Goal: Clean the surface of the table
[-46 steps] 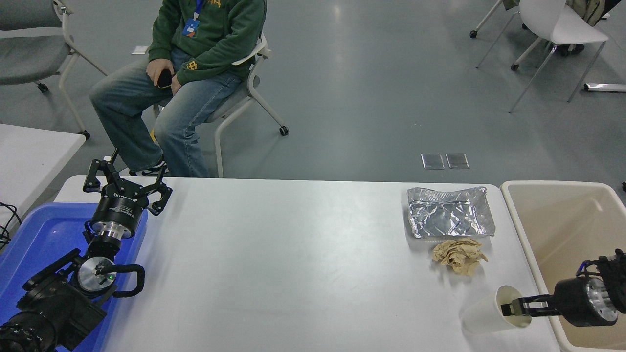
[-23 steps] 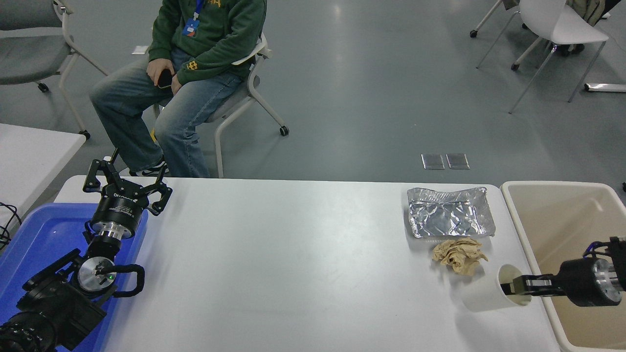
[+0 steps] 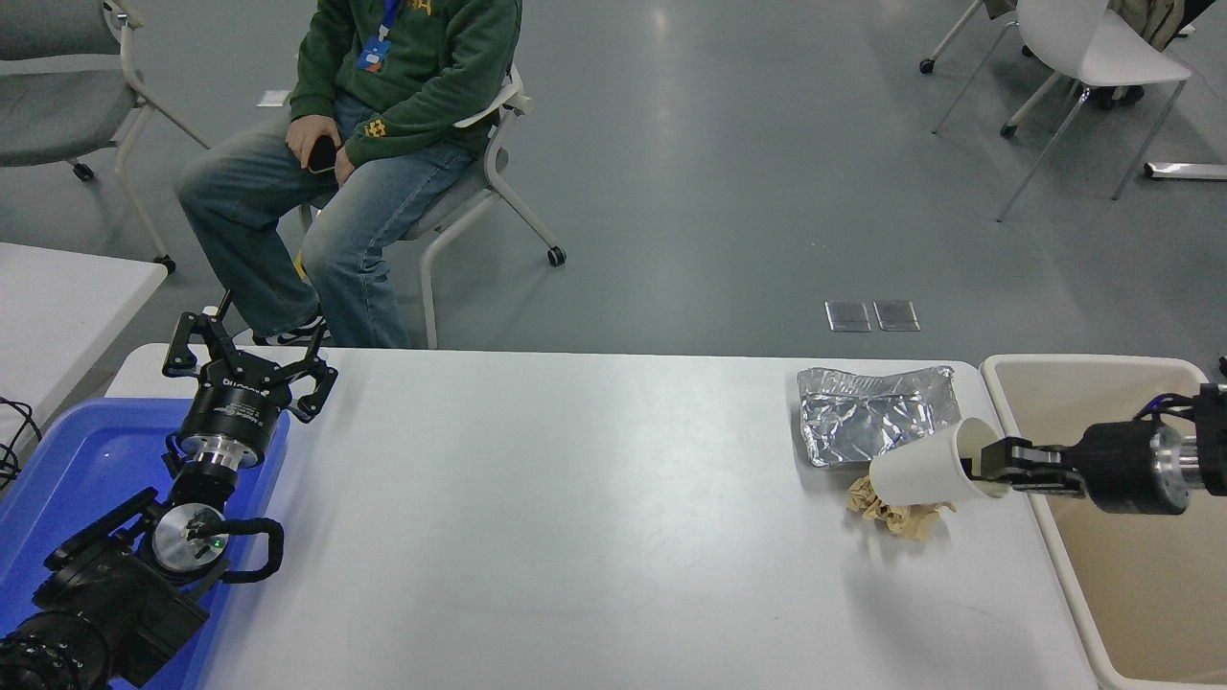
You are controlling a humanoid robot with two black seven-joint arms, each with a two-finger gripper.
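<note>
At the far left our left gripper [image 3: 251, 369] sits parked, fingers spread and empty, above the blue tray [image 3: 67, 460] and well away from the work.

The table surface [image 3: 575, 517] stretches out to the left of our right gripper [image 3: 987, 458] and below it. It points nowhere in particular; its long axis runs left to right across the view, from the blue tray toward the beige bin [image 3: 1141, 575].

What has changed is the paper cup [image 3: 925, 474]. A second ago it lay low near the table's front right edge with our fingers at its mouth. Now we have it off the surface, pinched at the rim, one finger inside the mouth and one outside, as far as we can tell. It lies on its side, mouth toward the gripper and base pointing left. It hangs over the crumpled brown paper [image 3: 896, 513], with the foil tray [image 3: 877, 412] just beyond.

We judge that one piece of litter is now clear of the table, with the bin directly under our wrist's side. The brown paper and the foil tray remain to be cleared.
</note>
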